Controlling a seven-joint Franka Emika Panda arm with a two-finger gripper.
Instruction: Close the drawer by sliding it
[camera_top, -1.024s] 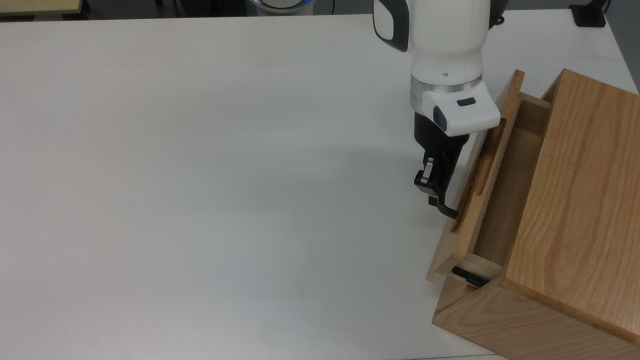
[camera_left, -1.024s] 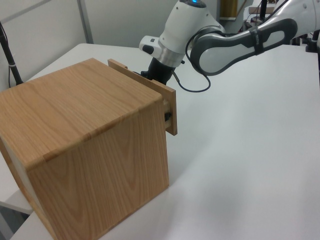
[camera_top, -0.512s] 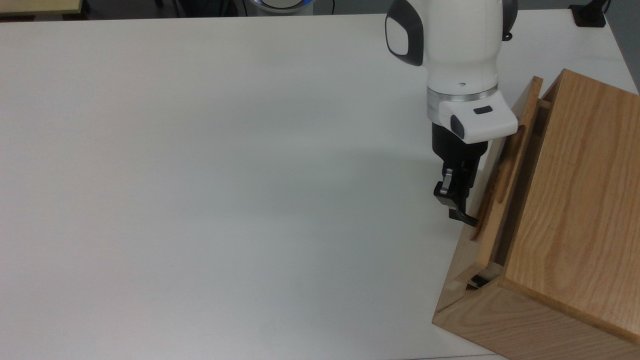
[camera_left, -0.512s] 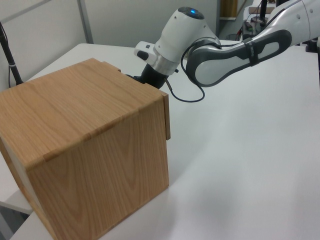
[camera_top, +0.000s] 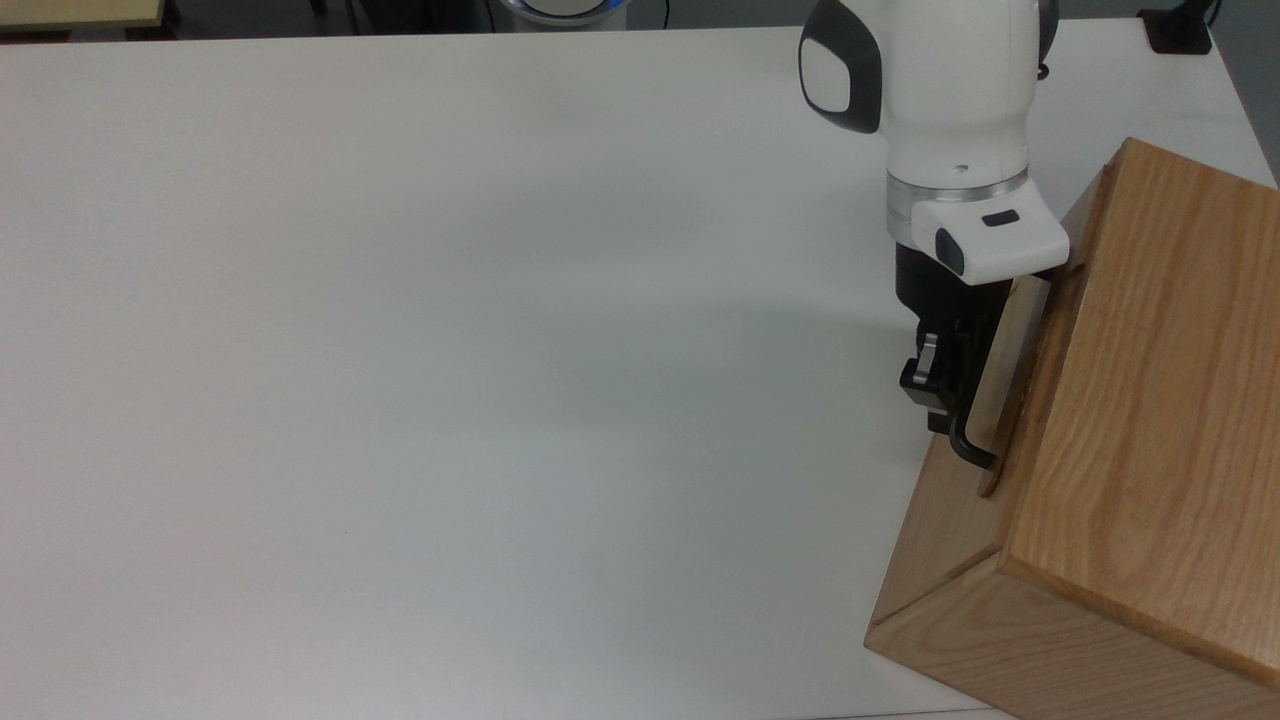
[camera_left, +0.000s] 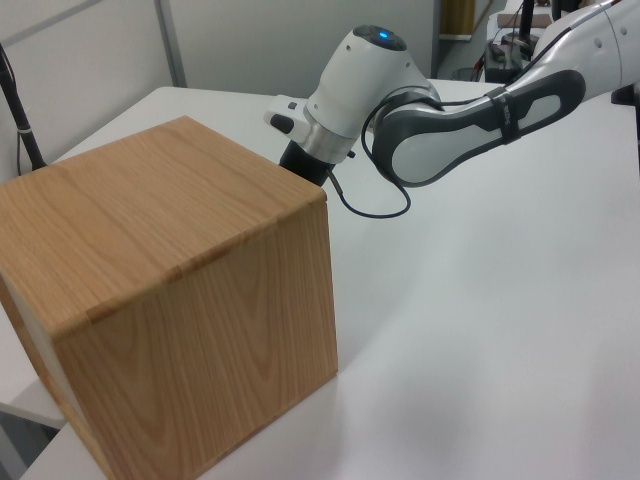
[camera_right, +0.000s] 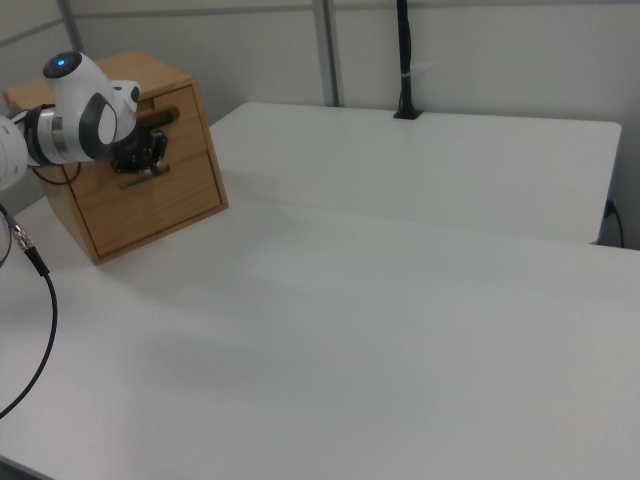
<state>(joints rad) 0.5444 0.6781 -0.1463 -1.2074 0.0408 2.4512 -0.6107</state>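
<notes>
pushed flush into the cabinet (camera_top: 1150, 400), drawer (camera_top: 1010, 370) touches gripper (camera_top: 945, 385).

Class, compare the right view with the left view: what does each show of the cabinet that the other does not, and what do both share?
Right view: the cabinet's front, with the drawer front panel flush in it and the gripper against it. Left view: the cabinet's top and a plain side panel, with a black cable looping beneath the arm. Both: the white arm reaching to the cabinet on the white table.
</notes>
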